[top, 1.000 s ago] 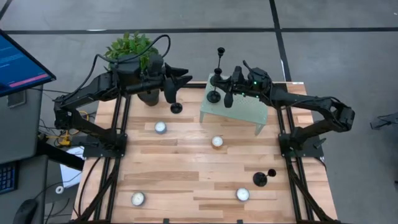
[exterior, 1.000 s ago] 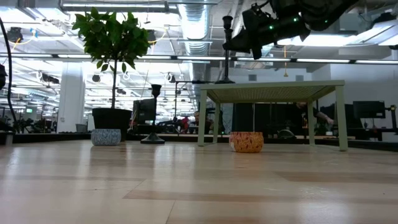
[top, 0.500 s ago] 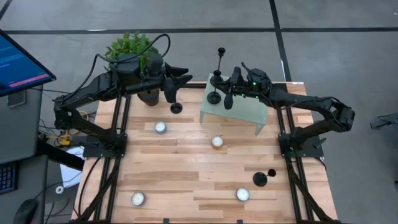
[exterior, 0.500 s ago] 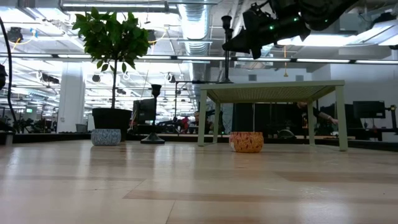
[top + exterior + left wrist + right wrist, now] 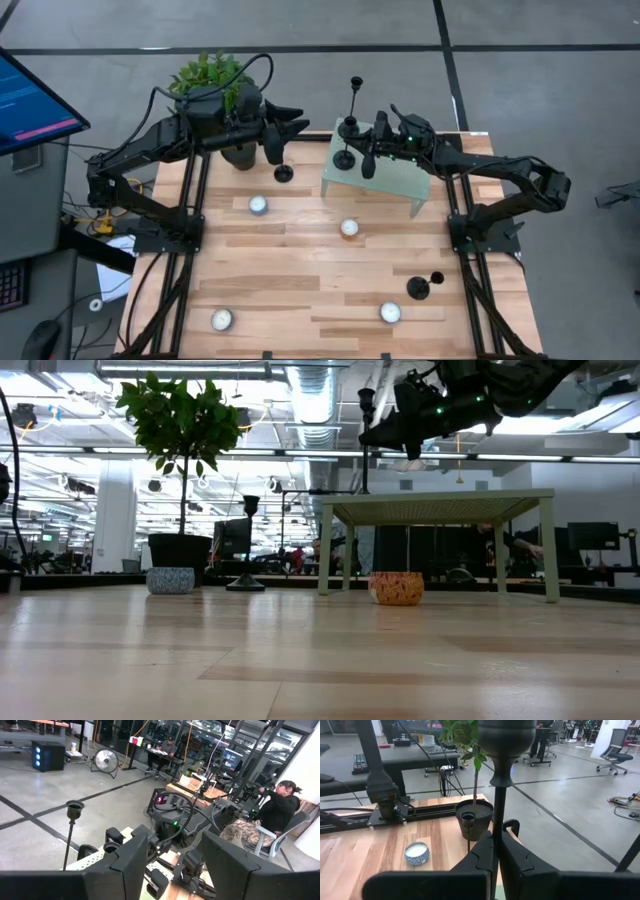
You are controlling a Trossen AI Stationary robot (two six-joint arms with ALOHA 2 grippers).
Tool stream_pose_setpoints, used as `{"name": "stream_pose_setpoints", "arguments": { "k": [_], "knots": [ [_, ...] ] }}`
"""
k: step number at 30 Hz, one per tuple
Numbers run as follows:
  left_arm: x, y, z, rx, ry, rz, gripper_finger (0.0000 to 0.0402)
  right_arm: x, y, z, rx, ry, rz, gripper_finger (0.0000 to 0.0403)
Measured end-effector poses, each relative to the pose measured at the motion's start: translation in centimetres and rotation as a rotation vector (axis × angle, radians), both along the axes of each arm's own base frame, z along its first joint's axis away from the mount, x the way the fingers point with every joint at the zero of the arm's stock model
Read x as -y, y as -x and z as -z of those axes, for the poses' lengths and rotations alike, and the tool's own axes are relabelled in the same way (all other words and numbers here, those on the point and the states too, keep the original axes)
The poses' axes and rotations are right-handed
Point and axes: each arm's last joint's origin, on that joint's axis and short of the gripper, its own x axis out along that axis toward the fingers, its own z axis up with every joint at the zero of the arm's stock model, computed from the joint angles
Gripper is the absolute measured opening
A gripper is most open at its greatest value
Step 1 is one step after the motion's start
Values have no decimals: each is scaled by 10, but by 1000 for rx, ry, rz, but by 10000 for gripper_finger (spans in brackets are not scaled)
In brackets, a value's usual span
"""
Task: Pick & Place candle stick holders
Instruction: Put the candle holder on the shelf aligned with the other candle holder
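Left gripper hovers by the potted plant, jaws parted, empty. Short candlestick stands on the bench just beside the pot. Tall candlestick stands on the small green table, right gripper clamped on its stem. Another candlestick near the bench's right edge.

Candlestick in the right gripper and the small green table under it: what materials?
Candlestick: likely metal, matte black; thin rigid stem, faint sheen on its cup. Small table: pale green, probably painted metal; its underside looks perforated in the low view, though I can't be sure.
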Motion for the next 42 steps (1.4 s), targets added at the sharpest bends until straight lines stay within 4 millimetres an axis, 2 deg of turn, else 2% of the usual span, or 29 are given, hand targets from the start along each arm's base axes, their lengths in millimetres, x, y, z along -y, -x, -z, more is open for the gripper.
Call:
{"name": "stream_pose_setpoints", "arguments": {
  "k": [42],
  "knots": [
    [0,0,-2,26,-4,0,186,-6,-3,-1,11,12,-51,10]
  ]
}}
